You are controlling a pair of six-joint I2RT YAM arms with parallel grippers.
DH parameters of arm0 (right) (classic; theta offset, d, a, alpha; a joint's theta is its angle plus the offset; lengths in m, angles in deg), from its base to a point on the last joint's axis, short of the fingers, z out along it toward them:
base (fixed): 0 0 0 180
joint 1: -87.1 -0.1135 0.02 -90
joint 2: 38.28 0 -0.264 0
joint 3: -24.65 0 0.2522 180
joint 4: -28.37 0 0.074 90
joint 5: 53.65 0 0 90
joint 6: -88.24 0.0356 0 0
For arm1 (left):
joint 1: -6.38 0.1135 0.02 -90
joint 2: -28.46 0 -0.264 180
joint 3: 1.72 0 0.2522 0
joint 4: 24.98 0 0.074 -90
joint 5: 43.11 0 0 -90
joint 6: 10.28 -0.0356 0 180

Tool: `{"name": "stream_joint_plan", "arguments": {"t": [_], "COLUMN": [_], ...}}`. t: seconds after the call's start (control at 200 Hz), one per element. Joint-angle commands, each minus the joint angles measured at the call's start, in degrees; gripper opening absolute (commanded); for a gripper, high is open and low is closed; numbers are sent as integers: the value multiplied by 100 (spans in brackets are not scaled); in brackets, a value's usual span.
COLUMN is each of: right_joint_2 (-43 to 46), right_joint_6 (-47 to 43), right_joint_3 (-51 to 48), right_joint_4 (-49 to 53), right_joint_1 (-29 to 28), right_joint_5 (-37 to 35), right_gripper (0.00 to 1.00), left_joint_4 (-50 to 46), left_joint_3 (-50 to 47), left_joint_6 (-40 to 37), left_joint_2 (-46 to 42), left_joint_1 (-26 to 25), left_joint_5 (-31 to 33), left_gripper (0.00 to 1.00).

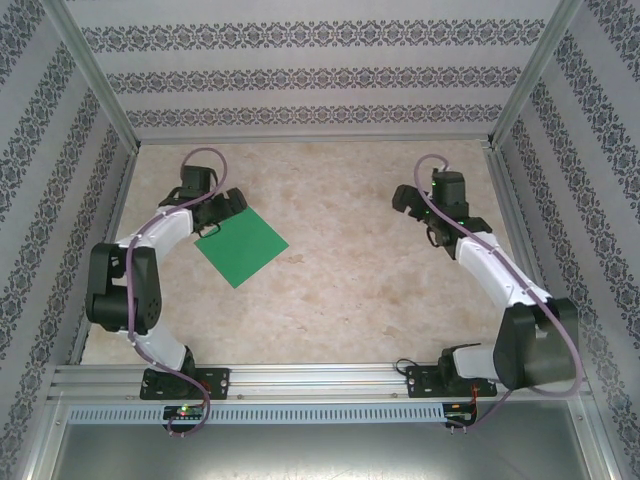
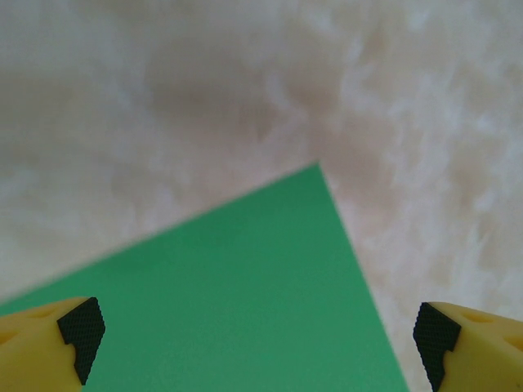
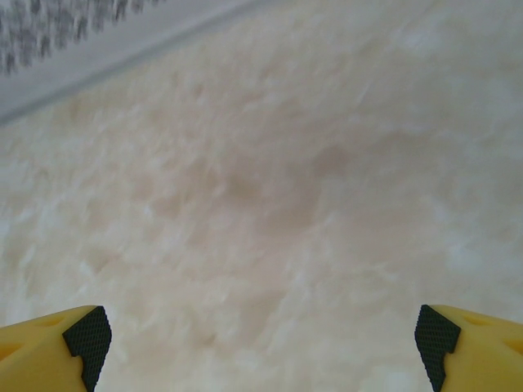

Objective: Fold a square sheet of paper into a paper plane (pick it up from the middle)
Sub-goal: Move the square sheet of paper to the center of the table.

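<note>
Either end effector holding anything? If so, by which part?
Nothing held: left end effector is open over the sheet, which lies flat on the table; right end effector is open over the table.

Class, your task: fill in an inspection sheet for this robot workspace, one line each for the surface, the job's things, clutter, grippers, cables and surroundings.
Surface: table, marbled beige, matte.
Job's things: square sheet of paper, bright green, lying flat and unfolded, turned corner-on, on the left half.
Clutter: nothing seen.
Grippers: left gripper open, over the sheet's left edge, not touching it; right gripper open, over bare table, well apart from the sheet.
Cables: left cable and right cable, lilac, each looping along its arm, off the sheet.
Surroundings: patterned walls on three sides; metal rail at the near edge carrying both arm bases.
</note>
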State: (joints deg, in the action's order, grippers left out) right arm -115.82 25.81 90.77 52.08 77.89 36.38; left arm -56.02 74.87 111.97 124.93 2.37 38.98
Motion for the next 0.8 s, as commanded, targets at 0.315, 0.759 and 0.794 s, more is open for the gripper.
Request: {"name": "stream_joint_plan", "arguments": {"t": [0.315,0.759,0.794], "right_joint_2": [-951,-877,-844], "right_joint_6": [603,699,735], "right_joint_3": [626,594,568], "right_joint_4": [342,589,640], "right_joint_1": [-852,-825,-803], "right_joint_5": [469,142,108], "right_gripper": [98,98,98], "left_joint_4": [-879,-720,-658], "left_joint_3": [325,1003,1078], "left_joint_6": [1231,1810,1864], "left_joint_2": [841,1848,1903], "left_joint_1": [-874,-2180,-2327], "left_joint_5": [148,-845,-980], "left_gripper": [100,100,100]}}
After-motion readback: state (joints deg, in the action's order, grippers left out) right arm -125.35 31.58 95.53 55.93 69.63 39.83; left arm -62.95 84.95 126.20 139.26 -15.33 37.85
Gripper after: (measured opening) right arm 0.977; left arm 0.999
